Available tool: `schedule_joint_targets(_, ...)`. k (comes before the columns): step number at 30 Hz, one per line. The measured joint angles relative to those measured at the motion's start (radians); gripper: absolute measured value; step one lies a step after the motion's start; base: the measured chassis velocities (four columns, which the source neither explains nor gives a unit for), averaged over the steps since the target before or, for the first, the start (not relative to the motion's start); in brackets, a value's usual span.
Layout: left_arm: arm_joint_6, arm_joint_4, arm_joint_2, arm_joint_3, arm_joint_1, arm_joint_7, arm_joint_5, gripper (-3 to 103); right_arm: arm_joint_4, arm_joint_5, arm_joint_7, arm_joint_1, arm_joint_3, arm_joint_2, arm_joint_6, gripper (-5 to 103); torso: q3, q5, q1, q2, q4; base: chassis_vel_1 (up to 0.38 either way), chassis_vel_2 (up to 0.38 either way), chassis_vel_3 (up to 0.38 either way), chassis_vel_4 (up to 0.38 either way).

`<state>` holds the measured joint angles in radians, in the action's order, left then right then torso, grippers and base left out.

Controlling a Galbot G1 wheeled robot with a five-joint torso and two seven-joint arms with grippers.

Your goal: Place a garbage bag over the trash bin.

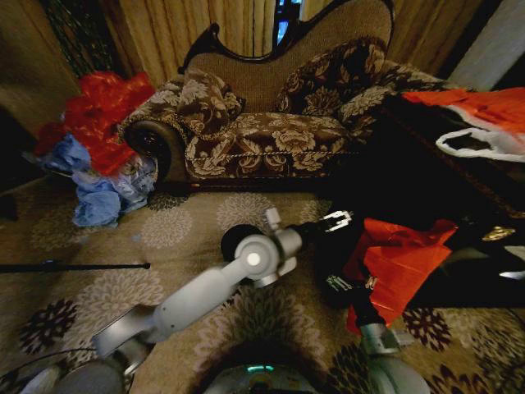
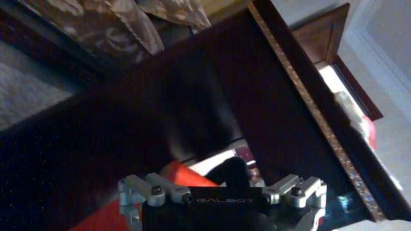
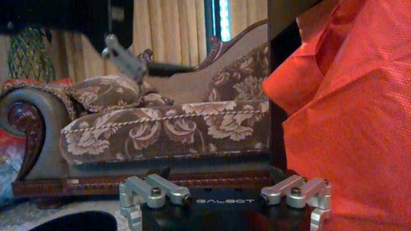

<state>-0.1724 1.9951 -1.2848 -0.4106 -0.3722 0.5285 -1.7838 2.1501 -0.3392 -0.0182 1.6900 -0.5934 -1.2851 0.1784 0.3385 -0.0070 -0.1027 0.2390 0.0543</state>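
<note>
Setting: We see a patterned carpet [image 1: 164, 238] in front of a brown floral sofa with a dark carved wooden frame [image 1: 271, 131].

Garbage bag: The thin, crinkly red plastic garbage bag [image 1: 398, 263] hangs low at the right of the head view, between the two grippers and in front of a dark wooden cabinet [image 1: 426, 180]. In the right wrist view the red plastic [image 3: 347, 120] hangs close beside that camera.

Trash bin: The small matte black round-rimmed trash bin [image 1: 238, 240] stands on the carpet just behind the left arm's grey wrist. It is apart from the bag, and nothing covers its rim.

Left gripper: The left gripper [image 1: 336, 220] reaches across from the left, at the upper left edge of the bag. Its fingers are spread, not pressed together or pinching plastic. Its wrist view shows dark cabinet wood, with a patch of red plastic below.

Right gripper: The right gripper [image 1: 351, 285] rises from the bottom of the head view, at the bag's lower left edge. Its fingers stand wide open.

Background: A heap of red and blue plastic bags [image 1: 98, 148] lies left of the sofa. A flat red-orange plastic sheet [image 1: 484, 107] lies on the cabinet top at far right.
</note>
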Motion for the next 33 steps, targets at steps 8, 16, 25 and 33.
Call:
schedule_joint_targets(8, 0.015, -0.024, -0.095, 0.008, 0.065, 0.047, -0.155, 100, -0.049, 0.033, -0.020, 0.004, 0.001, -0.026, 0.011, 100, 0.000, 0.0000, 0.000, 0.000, 0.0002, 0.000, 0.000, 0.000, 0.000)
schedule_joint_targets(16, -0.012, -0.042, -0.119, -0.017, 0.060, 0.098, -0.239, 100, -0.084, 0.035, -0.024, -0.036, 0.003, -0.034, 0.016, 100, 0.000, -0.0001, 0.000, 0.000, 0.0000, 0.000, 0.000, 0.000, 0.000)
schedule_joint_targets(25, -0.050, -0.120, -0.170, -0.050, 0.052, 0.103, -0.246, 100, -0.096, 0.036, -0.026, -0.029, -0.004, -0.045, 0.032, 100, 0.000, 0.0000, 0.000, 0.000, 0.0002, 0.000, 0.000, 0.000, 0.000)
schedule_joint_targets(33, -0.085, -0.182, -0.212, -0.078, 0.049, 0.058, -0.252, 101, -0.096, 0.040, -0.027, -0.022, -0.004, -0.060, 0.041, 100, 0.000, 0.0000, 0.000, 0.000, 0.0001, 0.000, 0.000, 0.000, 0.000)
